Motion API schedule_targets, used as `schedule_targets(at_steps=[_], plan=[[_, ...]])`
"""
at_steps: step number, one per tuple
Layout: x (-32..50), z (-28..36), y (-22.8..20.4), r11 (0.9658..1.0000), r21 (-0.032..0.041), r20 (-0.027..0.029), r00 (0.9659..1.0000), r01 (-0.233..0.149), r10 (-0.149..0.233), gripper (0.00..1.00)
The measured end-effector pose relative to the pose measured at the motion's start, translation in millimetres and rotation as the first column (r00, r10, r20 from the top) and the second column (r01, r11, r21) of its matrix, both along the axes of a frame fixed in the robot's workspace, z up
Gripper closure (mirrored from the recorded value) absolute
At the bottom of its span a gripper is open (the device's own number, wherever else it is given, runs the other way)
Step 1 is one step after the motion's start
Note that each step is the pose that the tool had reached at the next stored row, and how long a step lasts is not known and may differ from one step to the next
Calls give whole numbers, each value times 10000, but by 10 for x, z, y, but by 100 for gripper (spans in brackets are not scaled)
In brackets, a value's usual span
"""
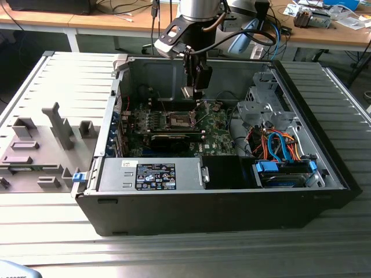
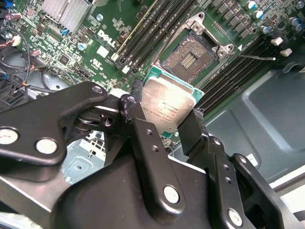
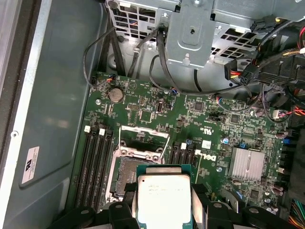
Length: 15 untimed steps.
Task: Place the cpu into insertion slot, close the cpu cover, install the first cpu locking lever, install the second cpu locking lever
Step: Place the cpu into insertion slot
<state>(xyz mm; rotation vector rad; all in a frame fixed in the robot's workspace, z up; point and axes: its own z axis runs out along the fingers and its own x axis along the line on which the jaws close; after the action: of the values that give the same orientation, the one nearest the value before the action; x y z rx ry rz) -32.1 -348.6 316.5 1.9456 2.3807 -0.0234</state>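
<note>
My gripper (image 2: 167, 106) is shut on the cpu (image 2: 167, 109), a flat square chip with a silvery top and a green edge, pinched between two black fingers (image 2: 139, 131). In the first wrist view the cpu (image 3: 163, 196) hangs above the green board and covers part of the insertion slot (image 3: 125, 174). The insertion slot (image 2: 188, 57) lies bare, with a dark centre and a metal rim. The cpu cover (image 3: 143, 131) stands swung open at the slot's far side. A thin locking lever (image 2: 252, 57) juts out beside the slot. In the exterior view the gripper (image 1: 191, 91) hovers inside the case above the slot (image 1: 178, 120).
The open computer case (image 1: 324, 174) lies on a metal table. Long black memory slots (image 3: 95, 162) flank the socket. A finned heat sink (image 3: 246, 163), a metal drive cage (image 3: 195, 28), coloured cables (image 1: 278, 145) and a power supply (image 1: 156, 174) crowd the inside.
</note>
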Motion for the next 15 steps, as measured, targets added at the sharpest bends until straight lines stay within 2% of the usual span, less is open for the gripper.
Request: schedule_targets(at_steps=[2,15], plan=[[0,0,0,10000,-43,0,10000,37,-37,45],[0,0,0,9999,-86,0,10000,63,-63,45]])
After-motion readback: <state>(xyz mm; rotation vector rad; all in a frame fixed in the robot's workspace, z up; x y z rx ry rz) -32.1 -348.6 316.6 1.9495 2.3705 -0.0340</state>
